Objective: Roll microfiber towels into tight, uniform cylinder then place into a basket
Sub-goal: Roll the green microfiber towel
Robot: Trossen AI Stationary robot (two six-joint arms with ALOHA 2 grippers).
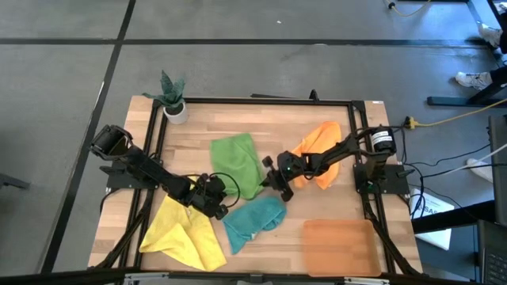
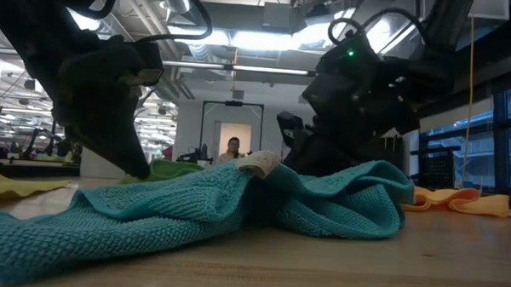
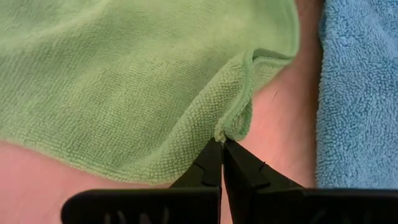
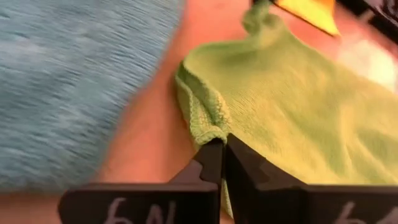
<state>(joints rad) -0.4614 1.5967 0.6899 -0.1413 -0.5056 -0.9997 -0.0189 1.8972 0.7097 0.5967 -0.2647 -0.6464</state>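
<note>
Towels: four lie on the table [image 1: 198,134], none rolled — one green [image 1: 236,162], one orange [image 1: 319,146], one yellow [image 1: 181,231], one teal [image 1: 253,220].
Green towel: spread flat at the table's centre, its lower edge toward 6 o'clock in the high view, pinched at two corners.
Left gripper [image 3: 221,144]: fingers clenched on the green towel's hem, a small fold of cloth caught at the tips; in the high view it sits at the towel's 7 o'clock corner, with the yellow towel just below.
Right gripper [image 4: 222,142]: fingers closed on the green towel's rolled corner; in the high view it sits at the towel's 4 o'clock corner, beside the orange towel.
Teal towel: crumpled at 6 o'clock from the green one, between the two grippers; it fills the foreground of the low view.
Orange towel: bunched at 3 o'clock from the green towel, partly under the right arm.
Yellow towel: loosely spread at the table's 7 o'clock corner.
Basket [image 1: 339,247]: one, at the table's 5 o'clock corner, holding no towel.
Plant pot [image 1: 175,111]: one, white, at the 11 o'clock corner.
Background: one person, distant, in the low view.
</note>
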